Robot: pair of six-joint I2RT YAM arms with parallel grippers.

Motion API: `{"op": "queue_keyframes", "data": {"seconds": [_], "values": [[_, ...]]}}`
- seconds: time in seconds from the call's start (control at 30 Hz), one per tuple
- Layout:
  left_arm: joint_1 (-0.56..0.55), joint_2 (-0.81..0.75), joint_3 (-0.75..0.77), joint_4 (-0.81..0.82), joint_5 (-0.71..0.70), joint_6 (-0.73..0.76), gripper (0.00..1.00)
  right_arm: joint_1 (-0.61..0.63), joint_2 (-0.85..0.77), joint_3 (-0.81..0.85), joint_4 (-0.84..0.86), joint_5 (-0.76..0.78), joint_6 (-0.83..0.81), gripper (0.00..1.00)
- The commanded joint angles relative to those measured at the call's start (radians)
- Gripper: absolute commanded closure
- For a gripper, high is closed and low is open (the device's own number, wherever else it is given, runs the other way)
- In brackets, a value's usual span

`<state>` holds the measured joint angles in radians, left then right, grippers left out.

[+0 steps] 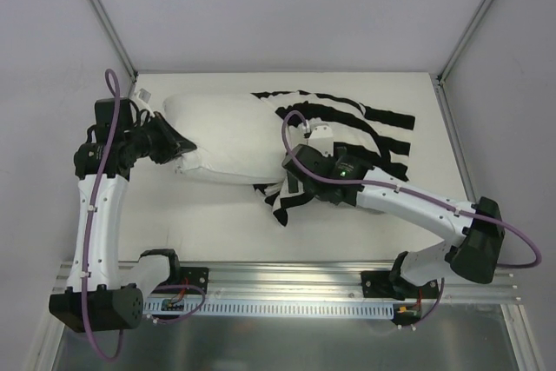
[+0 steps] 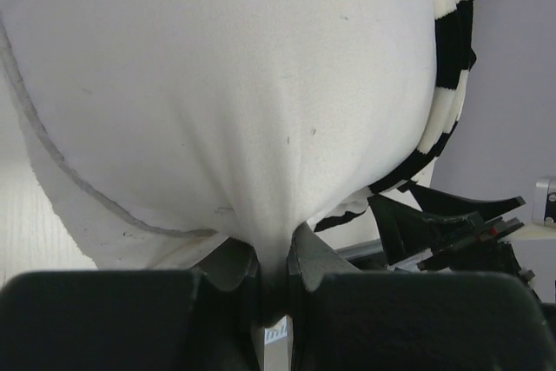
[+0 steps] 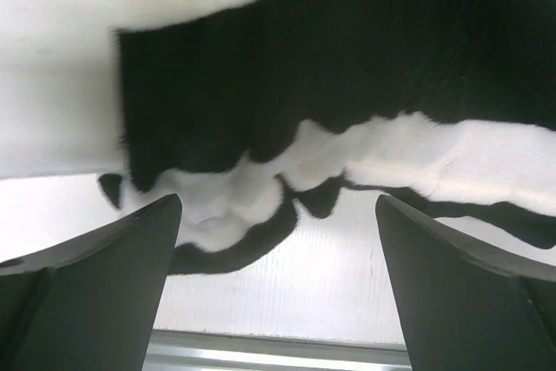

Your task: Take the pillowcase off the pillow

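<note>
The plain white pillow (image 1: pixel 224 132) lies across the middle of the table, its left half bare. The black and white striped pillowcase (image 1: pixel 365 132) covers its right half and bunches at the near edge (image 1: pixel 280 202). My left gripper (image 1: pixel 181 149) is shut on the pillow's left end; the left wrist view shows white pillow fabric (image 2: pixel 243 110) pinched between the jaws (image 2: pixel 276 262), with the striped pillowcase (image 2: pixel 452 67) at the far end. My right gripper (image 1: pixel 294 182) is open over the bunched pillowcase hem (image 3: pixel 261 128), its fingers (image 3: pixel 104 258) wide apart and holding nothing.
The white table surface (image 1: pixel 208 223) runs to a metal rail (image 1: pixel 287 280) at the near edge. Grey enclosure walls and frame posts (image 1: pixel 104 15) stand around the table. The right arm's links (image 1: pixel 417 206) stretch across the near right.
</note>
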<state>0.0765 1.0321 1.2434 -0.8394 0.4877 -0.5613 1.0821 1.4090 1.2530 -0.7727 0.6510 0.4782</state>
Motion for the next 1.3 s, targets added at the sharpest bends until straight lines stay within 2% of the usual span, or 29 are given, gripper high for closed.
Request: {"op": "queue_keyframes", "data": {"seconds": [0.0, 0.13, 0.23, 0.37, 0.53, 0.57, 0.6, 0.63, 0.67, 0.77, 0.83, 0.93, 1.1, 1.27], "values": [[0.04, -0.012, 0.065, 0.059, 0.006, 0.005, 1.0, -0.065, -0.031, -0.019, -0.046, 0.01, 0.014, 0.0], [0.068, -0.023, 0.054, 0.057, 0.026, 0.008, 1.0, -0.258, -0.103, -0.168, -0.048, -0.005, 0.025, 0.02], [0.12, -0.027, 0.067, 0.037, 0.055, 0.026, 1.0, -0.333, -0.215, -0.259, -0.05, -0.01, 0.017, 0.04], [0.155, -0.038, 0.045, 0.023, 0.075, 0.046, 1.0, -0.338, -0.356, -0.268, -0.037, -0.037, -0.026, 0.05], [0.155, -0.079, -0.071, 0.023, 0.095, 0.06, 0.99, -0.308, -0.395, -0.182, -0.043, -0.053, -0.061, 0.05], [0.155, -0.084, -0.073, 0.014, 0.112, 0.075, 0.59, -0.298, -0.374, -0.131, -0.036, -0.053, -0.081, 0.05], [0.155, -0.086, -0.064, 0.011, 0.112, 0.081, 0.32, -0.274, -0.355, -0.098, -0.034, -0.053, -0.095, 0.05], [0.155, -0.089, -0.053, 0.007, 0.104, 0.086, 0.12, -0.262, -0.332, -0.064, -0.031, -0.05, -0.104, 0.04], [0.155, -0.087, -0.023, -0.006, 0.077, 0.092, 0.01, -0.245, -0.273, 0.016, -0.031, -0.042, -0.133, 0.04], [0.155, -0.063, 0.037, -0.02, 0.028, 0.09, 0.01, -0.185, -0.165, 0.197, -0.023, -0.028, -0.19, 0.03], [0.155, -0.02, 0.095, -0.021, -0.024, 0.089, 0.01, -0.159, -0.035, 0.3, -0.043, -0.027, -0.249, 0.02], [0.155, 0.054, 0.155, -0.03, -0.154, 0.081, 0.01, -0.146, 0.14, 0.517, -0.056, -0.045, -0.32, 0.01], [0.155, 0.209, 0.214, -0.043, -0.225, 0.052, 0.01, -0.143, 0.43, 0.883, -0.122, -0.067, -0.378, 0.01], [0.155, 0.223, 0.22, -0.072, -0.328, 0.1, 0.01, -0.148, 0.588, 1.062, -0.142, -0.111, -0.397, 0.0]]}}
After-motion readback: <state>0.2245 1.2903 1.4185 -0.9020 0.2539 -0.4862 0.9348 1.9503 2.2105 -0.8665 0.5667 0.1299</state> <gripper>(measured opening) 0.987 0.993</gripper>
